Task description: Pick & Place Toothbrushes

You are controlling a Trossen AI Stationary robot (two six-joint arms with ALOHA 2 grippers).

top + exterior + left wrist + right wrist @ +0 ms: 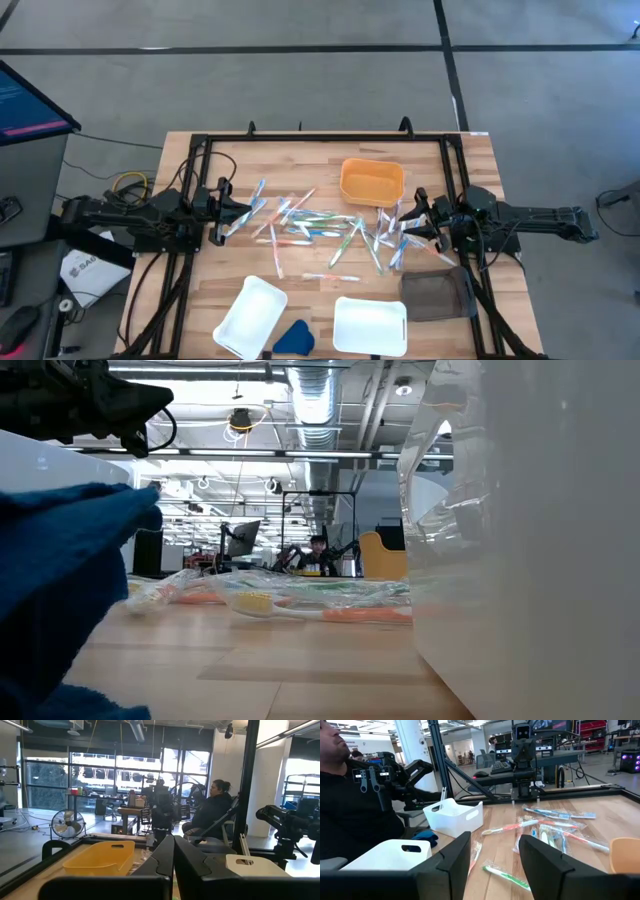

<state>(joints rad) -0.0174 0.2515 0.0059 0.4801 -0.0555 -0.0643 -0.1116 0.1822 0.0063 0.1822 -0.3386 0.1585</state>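
Observation:
The toothbrushes [320, 225] lie scattered flat on the wooden table's middle, thin sticks in blue, green, orange and white; the low view shows them as a flat heap [270, 600]. My left gripper [228, 215] hovers at the heap's left end with its fingers shut [173, 865] and nothing showing between them. In the low view that arm [100, 400] is well above the table. My right gripper [408, 215] is at the heap's right end, open [495, 855], with a green toothbrush [505, 876] and orange ones [512, 826] lying ahead of it.
An orange tray [372, 182] stands at the far side of the heap. Two white trays [250, 315] [370, 325] and a dark blue wedge [293, 338] sit by the near edge, a dark grey tray [437, 293] near right. A black frame [200, 150] surrounds the table. A person [215, 810] sits beyond it.

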